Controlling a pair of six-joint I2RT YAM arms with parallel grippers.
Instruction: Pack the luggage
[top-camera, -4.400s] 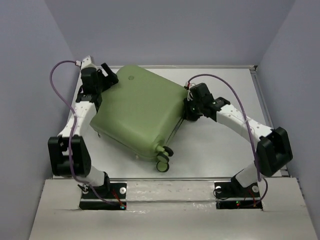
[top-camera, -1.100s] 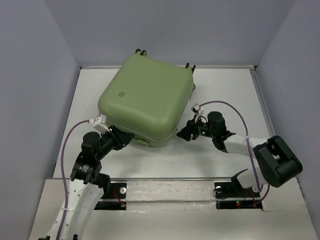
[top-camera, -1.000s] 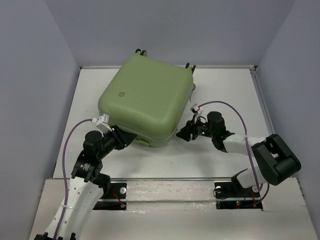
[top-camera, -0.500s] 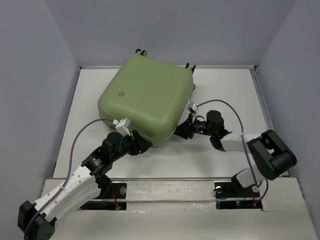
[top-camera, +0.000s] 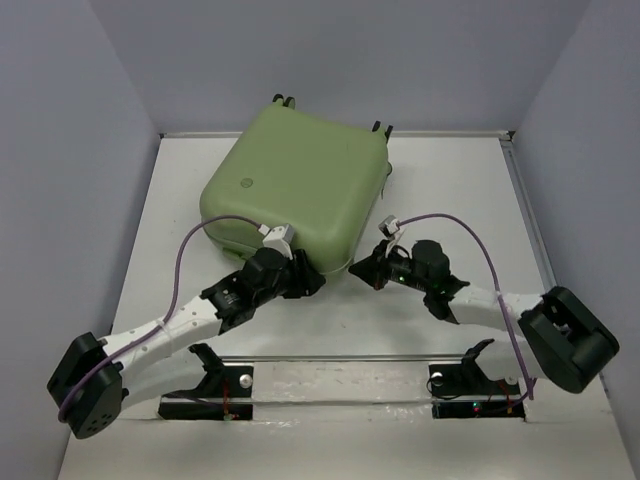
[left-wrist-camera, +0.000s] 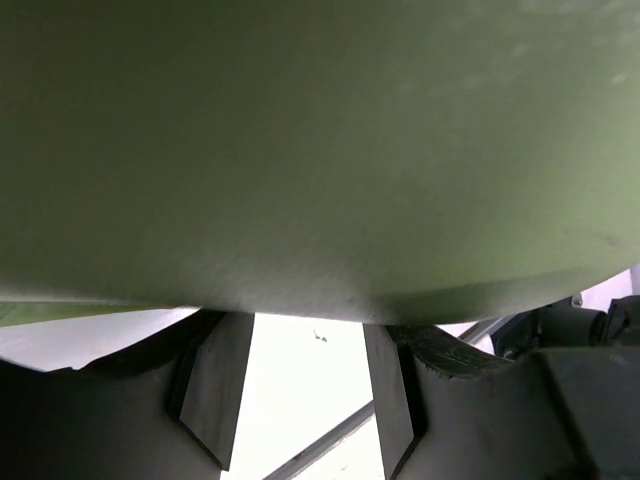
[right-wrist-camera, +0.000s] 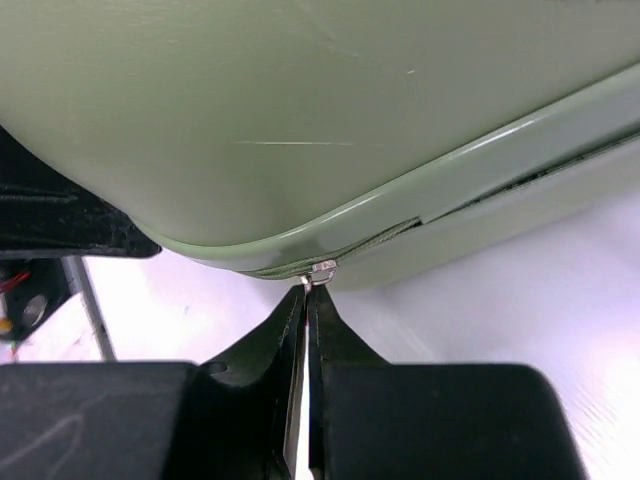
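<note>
The luggage (top-camera: 295, 190) is a large sage-green hard-shell suitcase lying closed and flat on the white table, wheels toward the back wall. My left gripper (top-camera: 308, 283) is open beside its near corner, both fingers (left-wrist-camera: 210, 385) in front of the green shell (left-wrist-camera: 320, 140). My right gripper (top-camera: 366, 272) is shut on the metal zipper pull (right-wrist-camera: 318, 271) at the suitcase's near-right seam (right-wrist-camera: 400, 230). The lining is hidden.
The white table (top-camera: 450, 190) has a raised rim along the back and right sides. Purple cables (top-camera: 190, 250) loop over both arms. The arm bases sit at the near edge (top-camera: 340, 362).
The left arm has swung right along the suitcase's near edge to its near corner. The right gripper has stayed at the zipper. Earlier the suitcase was turned round.
</note>
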